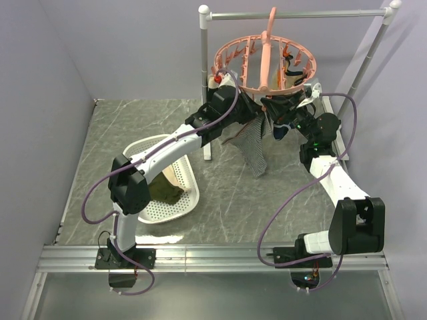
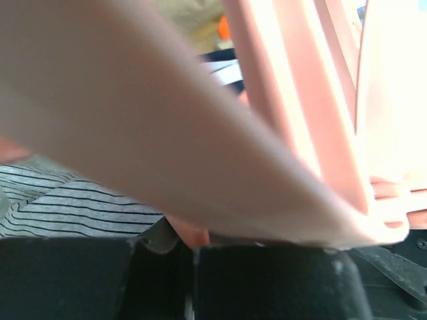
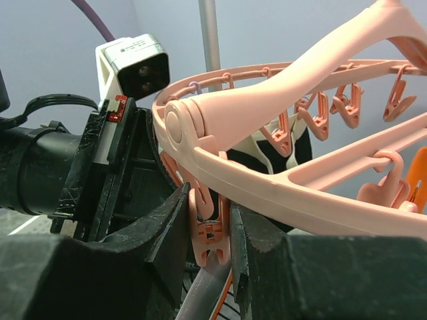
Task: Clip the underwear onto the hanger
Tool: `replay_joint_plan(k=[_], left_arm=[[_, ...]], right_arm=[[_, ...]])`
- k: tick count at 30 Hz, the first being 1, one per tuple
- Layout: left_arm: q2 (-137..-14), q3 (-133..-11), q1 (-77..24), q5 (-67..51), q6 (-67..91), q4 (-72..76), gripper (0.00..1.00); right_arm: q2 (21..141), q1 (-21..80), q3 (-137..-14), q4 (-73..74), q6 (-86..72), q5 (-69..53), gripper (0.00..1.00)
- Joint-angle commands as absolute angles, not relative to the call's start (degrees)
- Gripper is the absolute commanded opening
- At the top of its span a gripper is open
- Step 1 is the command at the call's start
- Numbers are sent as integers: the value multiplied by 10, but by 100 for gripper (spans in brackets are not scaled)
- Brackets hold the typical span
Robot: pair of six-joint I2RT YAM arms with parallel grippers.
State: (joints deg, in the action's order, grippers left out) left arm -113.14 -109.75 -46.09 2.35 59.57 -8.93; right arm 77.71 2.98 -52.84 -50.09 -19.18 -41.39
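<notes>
A white perforated basket (image 1: pixel 175 208) on the counter (image 1: pixel 133 123) holds an olive-green garment (image 1: pixel 162 192) and a tan one (image 1: pixel 179 175). The underwear (image 1: pixel 253 150) hangs below the hanger (image 1: pixel 265 63), which hooks over a grey rail (image 1: pixel 300 13). The left fingers (image 2: pixel 267 280) stand nearly closed, pinching a fold of the striped cloth. The right fingers (image 3: pixel 167 223) squeeze a pink peg (image 3: pixel 212 248) on the ring.

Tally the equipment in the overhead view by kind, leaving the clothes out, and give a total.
Robot arms: 2 (left arm, right arm)
Pink hanger: 1
White basket: 1
Metal rail stand: 1
Total: 5
</notes>
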Motion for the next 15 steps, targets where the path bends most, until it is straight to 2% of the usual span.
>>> replay_joint_plan(k=[1, 8, 15], left_arm=[[-1123, -1101, -459, -7, 622, -46, 0], [-1103, -1058, -454, -44, 625, 12, 0], [-1114, -1069, -447, -65, 636, -18, 0]], right_arm=[[758, 36, -524, -538, -168, -414, 0], [751, 36, -519, -535, -139, -412, 0], [751, 37, -517, -543, -141, -435, 0]])
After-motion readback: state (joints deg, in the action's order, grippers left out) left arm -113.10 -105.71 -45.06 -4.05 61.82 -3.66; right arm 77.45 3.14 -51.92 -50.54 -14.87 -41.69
